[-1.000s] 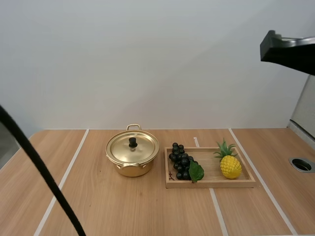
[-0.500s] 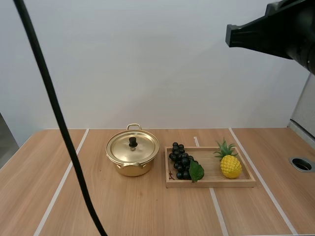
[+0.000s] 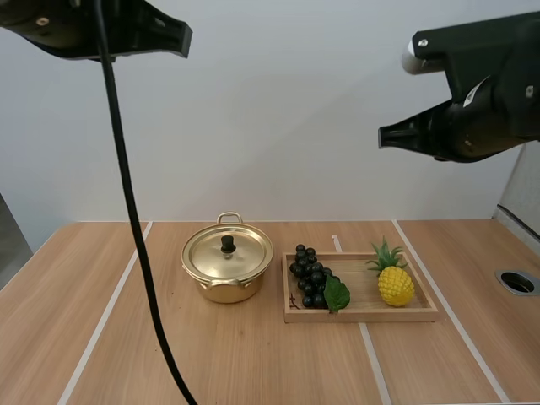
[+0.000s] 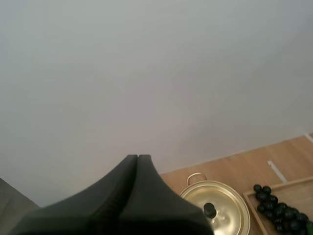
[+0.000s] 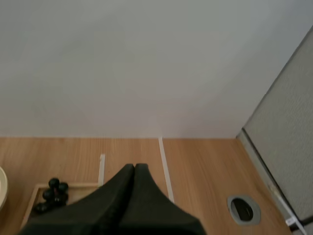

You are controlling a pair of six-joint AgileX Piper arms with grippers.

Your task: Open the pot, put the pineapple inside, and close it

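Lidded pot (image 3: pixel 227 263) beside tray (image 3: pixel 363 315) holding pineapple (image 3: pixel 395 285), left tool (image 4: pixel 138 157) clenched empty, right tool (image 5: pixel 134 167) likewise

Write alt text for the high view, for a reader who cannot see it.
A gold pot, its lid on, sits on a wooden table beside a wooden tray holding dark grapes and a small pineapple. The left gripper and right gripper hang high above the table, touching nothing.

The pot (image 3: pixel 226 272) is seen in shiny gold with a black knob (image 3: pixel 227 244); the pineapple (image 3: pixel 395 286) is coloured yellow, green-topped; the grapes (image 3: pixel 310 275) black; the bench (image 3: pixel 211 354) pale woodgrain, white-lined.
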